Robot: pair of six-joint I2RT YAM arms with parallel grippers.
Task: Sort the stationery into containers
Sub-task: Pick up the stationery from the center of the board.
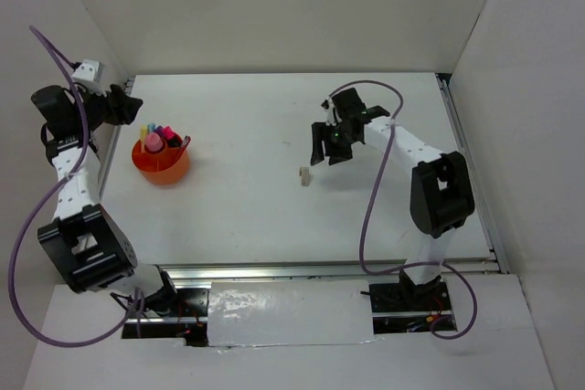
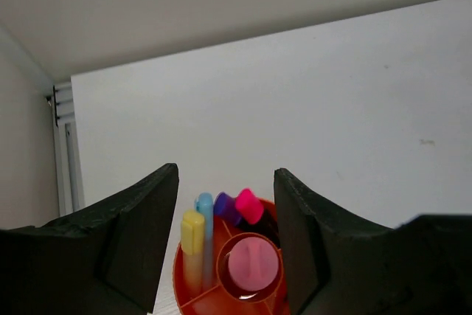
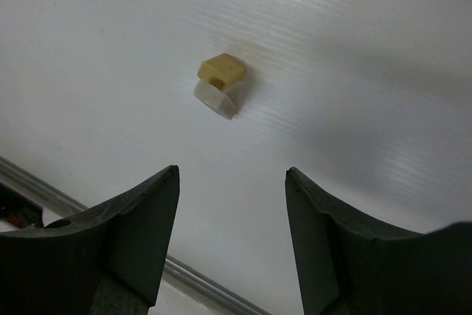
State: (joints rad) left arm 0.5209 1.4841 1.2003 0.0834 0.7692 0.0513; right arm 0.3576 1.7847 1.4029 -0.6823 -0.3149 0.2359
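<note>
**Hovering with both tools spread: cup filled at 9 o'clock, one block loose near centre**

The white surface (image 1: 274, 216) fills the top view, walled in by pale panels. The right arm (image 1: 439, 194) reaches from the near edge toward 12 o'clock and bends back toward the middle. The left arm (image 1: 78, 198) runs up the 9 o'clock side.

The left tool (image 1: 121, 105) sits at about 10 o'clock of the orange cup (image 1: 161, 163), just beside it and apart from it. In the left wrist view its fingers are spread wide (image 2: 226, 176) with nothing between them, and the cup (image 2: 179, 285) shows below the gap.

The right tool (image 1: 331, 142) hangs at roughly 1 o'clock of the beige block (image 1: 304, 174), near it but not touching. In the right wrist view its fingers are also parted (image 3: 232, 175) and empty.

The orange cup stands on the surface at its 9 o'clock side, upright and translucent, with inner dividers. Standing in it are a wide pink round end (image 2: 252, 267) in the middle compartment and, around the cup's far side, a yellow highlighter (image 2: 192, 232), a light blue pen (image 2: 204, 206), a purple one (image 2: 223, 204) and a pink-red one (image 2: 249, 206).

The beige block (image 3: 221, 70) lies alone on the bare surface just right of centre. It has a tan top over a whitish lower part, and it sits at 12 o'clock ahead of the right tool's open gap, well clear of both fingers.
</note>
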